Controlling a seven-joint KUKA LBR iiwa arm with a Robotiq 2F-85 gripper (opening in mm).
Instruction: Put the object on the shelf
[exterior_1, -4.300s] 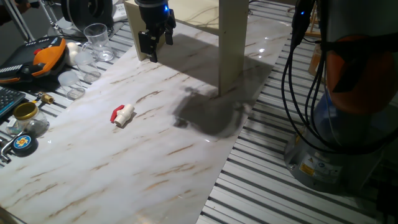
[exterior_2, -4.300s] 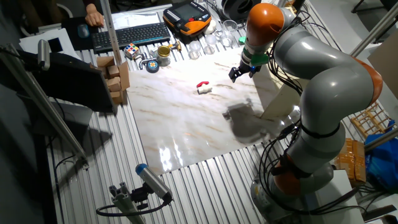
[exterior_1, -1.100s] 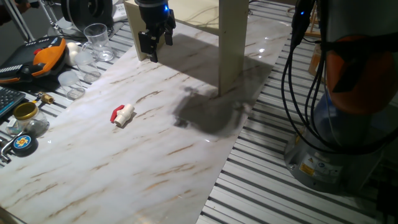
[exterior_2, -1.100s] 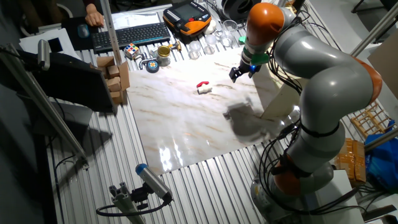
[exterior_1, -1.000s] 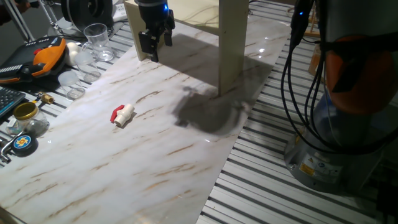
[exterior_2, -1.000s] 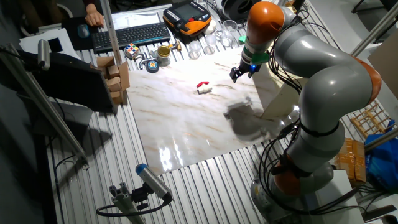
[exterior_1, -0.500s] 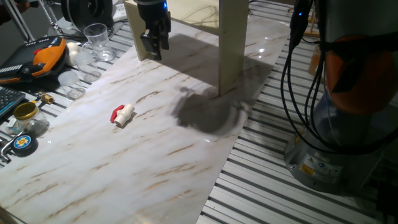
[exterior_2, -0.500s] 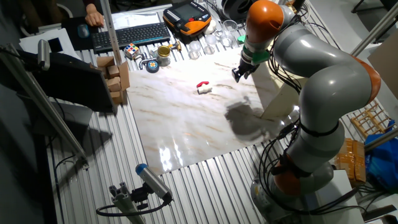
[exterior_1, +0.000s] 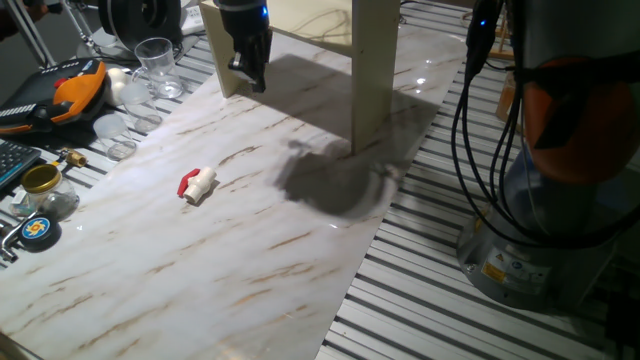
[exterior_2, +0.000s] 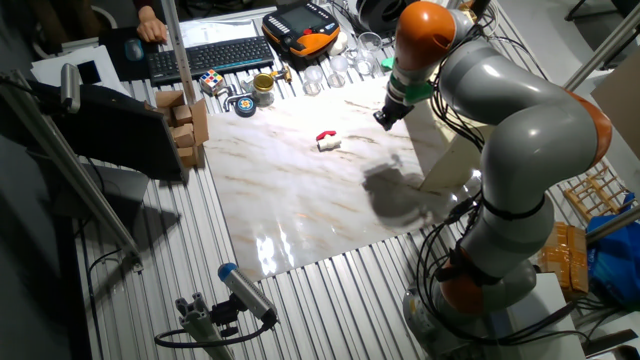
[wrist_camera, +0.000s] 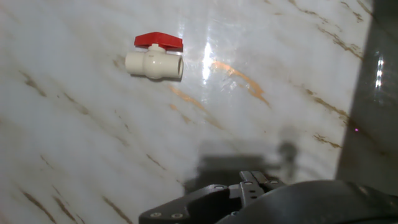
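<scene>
Marble table (exterior_1: 250, 250): gripper (exterior_1: 251, 78) hangs by shelf (exterior_1: 372, 60), rotated since earlier, jaws unclear; object (exterior_1: 197, 184) untouched.

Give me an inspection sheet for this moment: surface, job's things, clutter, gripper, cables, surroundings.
Surface: marble-pattern board on a slatted metal table, glossy, with the arm's shadow on it.
Job's things: white fitting with red handle lying on the board, untouched; shelf standing at the board's far edge, nothing seen on the part of its top in view.
Clutter: beside the board, drinking glass, brass-lidded jar, orange and black pendant.
Gripper: gripper above the board near the shelf leg, apart from the fitting, holding nothing; open or shut cannot be told.
Cables: black cables hanging along the arm's base.
Surroundings: keyboard and a person's hand at the far side.
</scene>
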